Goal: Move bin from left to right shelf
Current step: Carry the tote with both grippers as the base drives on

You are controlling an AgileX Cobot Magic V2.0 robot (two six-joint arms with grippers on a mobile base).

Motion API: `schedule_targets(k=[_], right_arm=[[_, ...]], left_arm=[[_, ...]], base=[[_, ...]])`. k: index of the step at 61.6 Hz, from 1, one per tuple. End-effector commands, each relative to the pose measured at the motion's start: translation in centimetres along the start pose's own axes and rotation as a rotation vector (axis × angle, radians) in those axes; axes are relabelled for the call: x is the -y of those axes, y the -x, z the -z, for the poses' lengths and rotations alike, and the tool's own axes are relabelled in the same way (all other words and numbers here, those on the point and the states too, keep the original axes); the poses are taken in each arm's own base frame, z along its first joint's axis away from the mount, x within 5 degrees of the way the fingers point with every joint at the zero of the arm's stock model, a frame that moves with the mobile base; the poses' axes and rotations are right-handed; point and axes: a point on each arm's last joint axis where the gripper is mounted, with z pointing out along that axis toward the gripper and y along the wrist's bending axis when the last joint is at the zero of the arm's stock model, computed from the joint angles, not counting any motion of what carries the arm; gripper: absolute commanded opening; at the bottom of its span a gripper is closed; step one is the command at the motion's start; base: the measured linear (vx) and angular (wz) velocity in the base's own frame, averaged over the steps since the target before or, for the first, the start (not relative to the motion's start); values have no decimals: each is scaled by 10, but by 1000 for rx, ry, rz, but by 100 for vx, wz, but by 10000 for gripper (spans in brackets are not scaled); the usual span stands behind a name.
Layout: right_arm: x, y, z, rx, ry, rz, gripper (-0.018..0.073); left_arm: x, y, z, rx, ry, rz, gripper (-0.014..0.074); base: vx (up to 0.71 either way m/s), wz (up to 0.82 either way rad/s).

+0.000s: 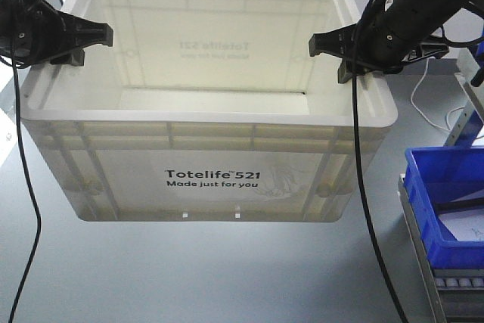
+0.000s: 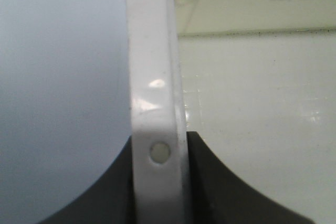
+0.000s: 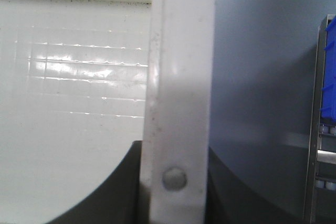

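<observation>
A large white open bin marked "Totelife 521" fills the front view and hangs above the grey floor. It is empty inside. My left gripper is shut on the bin's left rim, with one dark finger on each side of it. My right gripper is shut on the bin's right rim in the same way. Both arms hold the bin level between them. No shelf for the bin shows fully in view.
A blue tray holding a white sheet sits on a metal roller rack at the lower right; the rack also shows in the right wrist view. Black cables hang down from both arms. Grey floor lies below the bin.
</observation>
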Motion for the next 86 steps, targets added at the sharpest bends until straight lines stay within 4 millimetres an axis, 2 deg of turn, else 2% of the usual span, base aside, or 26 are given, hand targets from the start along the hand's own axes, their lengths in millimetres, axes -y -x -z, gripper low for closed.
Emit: schedule_targets(k=[1,39,86], right_arm=[[5,14,40,201,-11,31,22],[5,14,40,201,-11,31,22],[5,14,40,201,-11,31,22]], left_arm=[[-2,19,38,204,-17,-18,-6],[-2,19,38,204,-17,-18,-6],[-2,19,38,204,-17,-18,-6]], base=[[23,17],[21,26],[20,43]])
